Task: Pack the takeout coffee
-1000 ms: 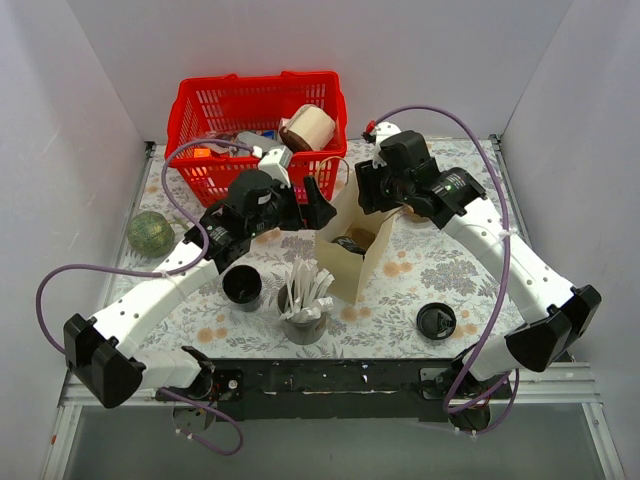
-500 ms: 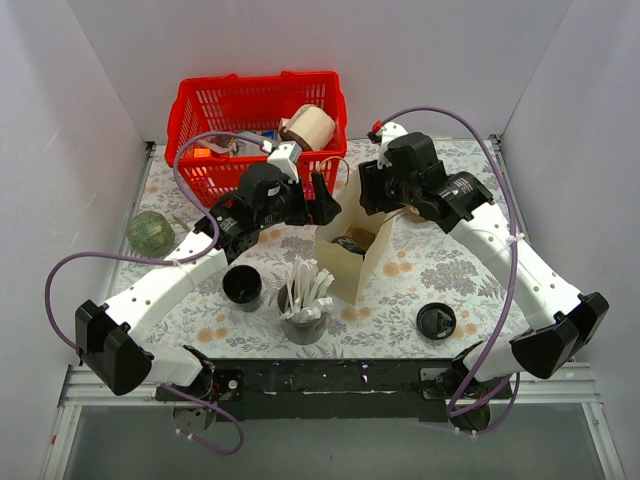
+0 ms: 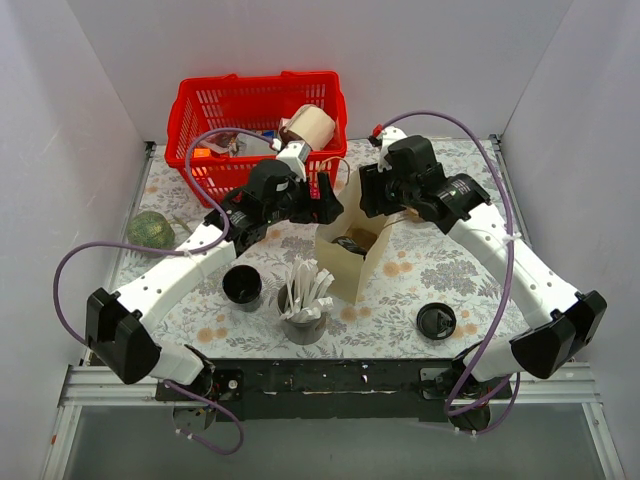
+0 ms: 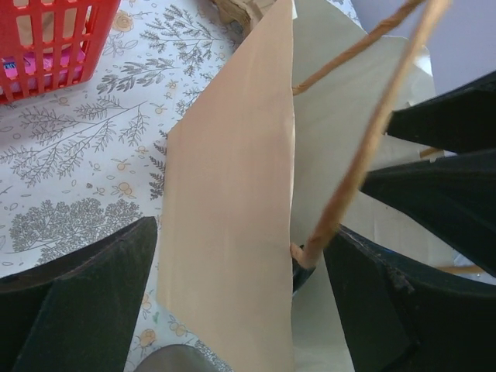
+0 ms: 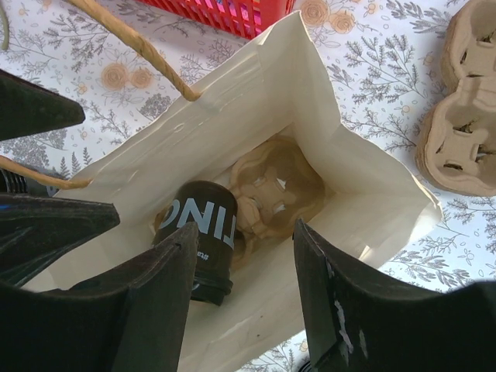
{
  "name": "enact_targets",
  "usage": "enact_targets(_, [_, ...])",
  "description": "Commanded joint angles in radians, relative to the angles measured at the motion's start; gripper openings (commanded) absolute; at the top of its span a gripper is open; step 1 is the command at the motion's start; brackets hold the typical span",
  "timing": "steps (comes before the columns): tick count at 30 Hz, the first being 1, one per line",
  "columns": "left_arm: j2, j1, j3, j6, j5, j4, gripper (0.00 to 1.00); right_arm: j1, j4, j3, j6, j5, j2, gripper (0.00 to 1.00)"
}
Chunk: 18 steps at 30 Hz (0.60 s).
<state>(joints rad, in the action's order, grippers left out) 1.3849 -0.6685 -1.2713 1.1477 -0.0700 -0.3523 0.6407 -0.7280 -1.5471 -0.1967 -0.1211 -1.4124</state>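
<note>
- Takeout coffee (image 5: 194, 229) lies tilted inside the paper bag (image 5: 333, 147), beside a cardboard carrier (image 5: 271, 190)
- Right hand (image 5: 244, 232) hovers above, part open, empty
- Left hand (image 4: 240, 248) wide, straddling the bag's wall

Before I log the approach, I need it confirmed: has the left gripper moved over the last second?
Yes. The left gripper has moved slightly right, closing on the paper bag, which stayed put.
</note>
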Motion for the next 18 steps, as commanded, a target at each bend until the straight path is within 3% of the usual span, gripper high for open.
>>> enact_targets(1, [0.037,0.003,-0.059,-0.045,-0.007,-0.028,0.82,-0.015,0.035,0.016,0.0,0.031,0.021,0.61])
enact_targets(6, [0.077,0.003,-0.092,-0.065,-0.001,-0.057,0.51,-0.026,0.065,0.044,0.002,0.072,0.012,0.61])
enact_targets(7, [0.08,0.003,-0.105,-0.068,-0.001,-0.06,0.4,-0.027,0.07,0.045,0.003,0.077,0.009,0.61])
enact_targets(14, [0.092,0.003,-0.154,-0.103,0.006,-0.08,0.1,-0.03,0.093,-0.005,0.032,0.097,0.009,0.61])
enact_targets(18, [0.085,0.001,-0.187,-0.147,-0.014,-0.054,0.01,-0.032,0.082,-0.005,0.085,0.113,0.006,0.64])
